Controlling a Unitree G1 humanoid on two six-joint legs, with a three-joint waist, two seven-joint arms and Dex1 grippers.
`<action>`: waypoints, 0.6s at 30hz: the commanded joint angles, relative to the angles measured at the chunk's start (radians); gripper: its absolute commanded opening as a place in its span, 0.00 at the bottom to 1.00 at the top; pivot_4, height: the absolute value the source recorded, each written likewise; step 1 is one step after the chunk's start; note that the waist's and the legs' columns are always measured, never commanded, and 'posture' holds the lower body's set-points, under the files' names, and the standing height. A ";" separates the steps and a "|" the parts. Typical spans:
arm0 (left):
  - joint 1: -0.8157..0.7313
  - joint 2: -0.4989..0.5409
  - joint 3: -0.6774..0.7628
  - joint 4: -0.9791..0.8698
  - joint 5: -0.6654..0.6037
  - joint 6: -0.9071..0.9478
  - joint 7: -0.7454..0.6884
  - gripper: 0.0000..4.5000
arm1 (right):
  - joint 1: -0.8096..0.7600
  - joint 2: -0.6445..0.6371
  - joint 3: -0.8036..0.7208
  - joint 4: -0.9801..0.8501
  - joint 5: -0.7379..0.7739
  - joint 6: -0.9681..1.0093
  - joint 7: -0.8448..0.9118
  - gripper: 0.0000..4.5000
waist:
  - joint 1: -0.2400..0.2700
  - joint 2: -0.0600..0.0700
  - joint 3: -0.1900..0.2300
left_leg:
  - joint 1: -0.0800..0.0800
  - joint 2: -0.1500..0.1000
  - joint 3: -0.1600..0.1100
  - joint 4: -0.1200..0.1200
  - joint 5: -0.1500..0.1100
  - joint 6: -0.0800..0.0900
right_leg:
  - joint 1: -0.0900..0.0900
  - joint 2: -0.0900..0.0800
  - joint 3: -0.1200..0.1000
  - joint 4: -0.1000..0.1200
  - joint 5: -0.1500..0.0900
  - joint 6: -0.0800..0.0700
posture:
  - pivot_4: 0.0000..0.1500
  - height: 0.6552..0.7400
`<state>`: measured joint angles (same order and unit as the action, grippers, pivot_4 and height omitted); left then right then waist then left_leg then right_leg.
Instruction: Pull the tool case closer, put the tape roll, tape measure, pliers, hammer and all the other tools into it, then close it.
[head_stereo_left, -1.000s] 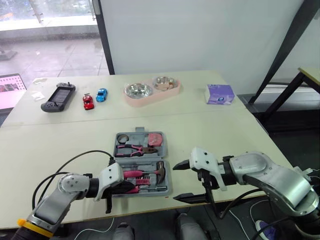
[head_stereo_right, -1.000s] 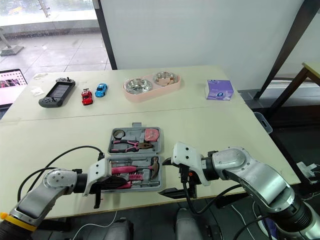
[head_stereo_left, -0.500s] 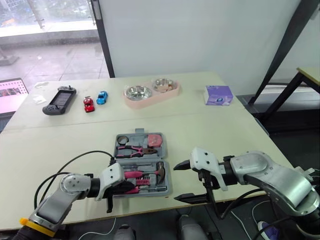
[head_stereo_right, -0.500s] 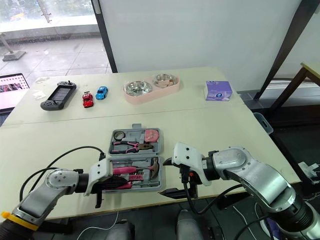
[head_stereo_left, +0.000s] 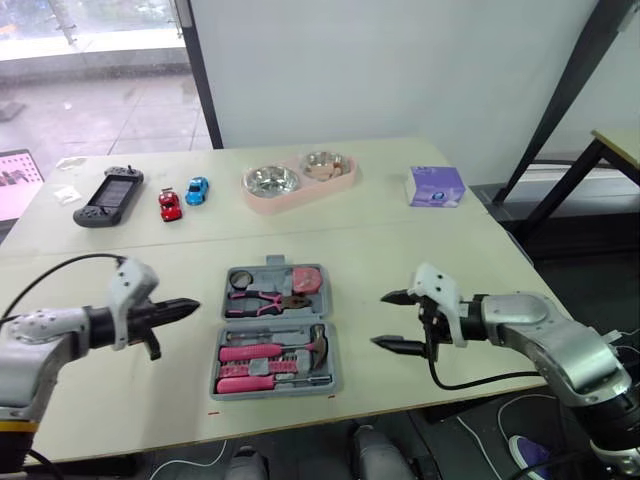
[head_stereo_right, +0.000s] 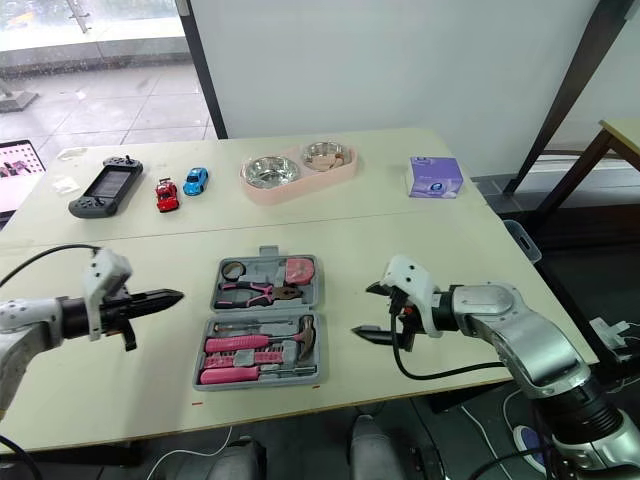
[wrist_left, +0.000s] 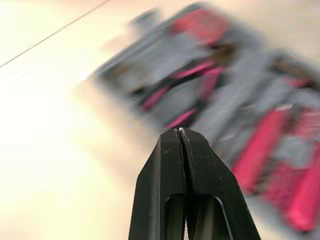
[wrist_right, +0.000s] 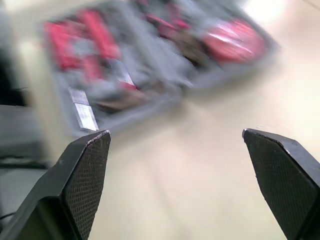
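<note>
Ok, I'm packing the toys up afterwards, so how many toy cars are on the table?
2. A red toy car and a blue toy car sit side by side on the table's far half, between the handheld game console and the pink double bowl. None seems hidden.

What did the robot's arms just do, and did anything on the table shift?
Both arms drew back from the tool case: the left gripper, shut, swung out to the left, and the right gripper, open, moved off to the right. The case stays open where it was, with the tools inside.
</note>
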<state>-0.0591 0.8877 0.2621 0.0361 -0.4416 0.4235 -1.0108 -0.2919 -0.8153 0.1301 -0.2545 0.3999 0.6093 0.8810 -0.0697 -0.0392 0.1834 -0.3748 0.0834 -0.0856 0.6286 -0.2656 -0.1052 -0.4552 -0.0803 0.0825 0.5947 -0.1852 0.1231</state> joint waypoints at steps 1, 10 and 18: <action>0.059 0.008 0.119 0.058 0.022 -0.052 0.049 0.02 | 0.041 0.005 -0.103 0.065 -0.025 -0.088 -0.027 1.00 | 0.001 0.000 0.000 | 0.000 0.000 0.000 0.000 0.000 0.000 | 0.000 0.000 0.000 0.000 0.000 0.000 | 1.00 0.98; 0.326 0.012 0.305 0.033 -0.029 -0.078 -0.044 0.22 | 0.150 0.010 -0.272 0.223 -0.012 -0.267 0.047 1.00 | -0.001 0.000 0.001 | 0.001 0.000 0.001 0.000 -0.002 0.003 | 0.000 0.000 0.000 0.000 -0.002 0.002 | 1.00 0.98; 0.399 0.058 0.354 0.089 -0.006 -0.124 -0.130 0.99 | 0.175 -0.007 -0.293 0.252 -0.014 -0.295 0.123 1.00 | -0.001 0.000 0.002 | 0.001 0.000 0.001 0.004 -0.002 0.003 | -0.001 -0.001 0.000 -0.001 -0.001 0.002 | 1.00 0.98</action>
<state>0.3538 0.9270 0.5841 0.1130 -0.4538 0.3286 -1.1337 -0.1183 -0.8074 -0.1424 0.0052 0.3771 0.3342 0.9875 -0.0702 -0.0390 0.1853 -0.3734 0.0835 -0.0843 0.6328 -0.2675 -0.1028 -0.4563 -0.0808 0.0827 0.5934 -0.1866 0.1248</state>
